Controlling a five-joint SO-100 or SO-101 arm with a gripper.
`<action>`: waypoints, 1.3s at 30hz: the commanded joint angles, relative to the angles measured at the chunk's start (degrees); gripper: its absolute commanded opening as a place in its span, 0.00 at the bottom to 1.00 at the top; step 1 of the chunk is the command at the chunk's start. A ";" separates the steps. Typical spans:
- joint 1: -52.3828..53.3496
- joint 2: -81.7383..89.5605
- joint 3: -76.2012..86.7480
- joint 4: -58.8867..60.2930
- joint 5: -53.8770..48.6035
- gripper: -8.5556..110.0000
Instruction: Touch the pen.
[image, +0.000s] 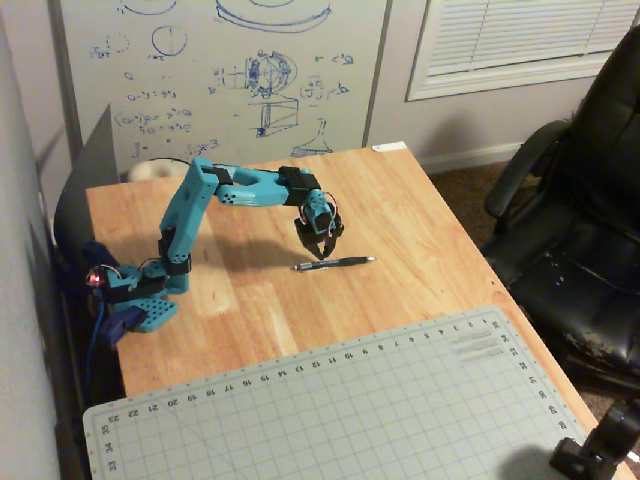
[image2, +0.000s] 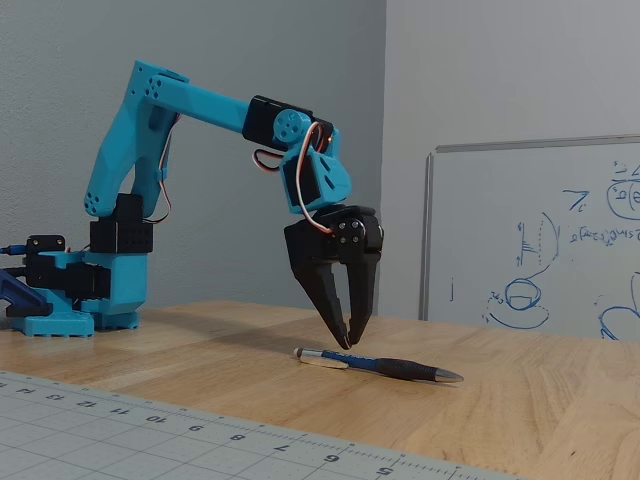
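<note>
My wooden table (image: 420, 215) stands before a whiteboard (image: 225, 75), with a cutting mat (image: 350, 410) at its near edge. The pen (image: 333, 264) lies flat mid-table, right of the arm's base. The gripper (image2: 351, 343) hangs tip-down just above its pale end, fingers shut, pinching nothing. I judge the pen light, stiff and prone to rolling, so I'd tap its barrel gently from above.

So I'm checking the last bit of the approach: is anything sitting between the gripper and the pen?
Nothing visible. The gripper hangs just above the pen, near its pale end, with only bare table around it. The cutting mat lies nearer the camera, off to the side.
</note>
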 joint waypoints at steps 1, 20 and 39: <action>-0.35 5.71 -4.04 0.18 0.44 0.07; 1.58 2.64 -4.04 0.18 0.44 0.07; 1.67 2.55 -1.14 -0.62 0.44 0.08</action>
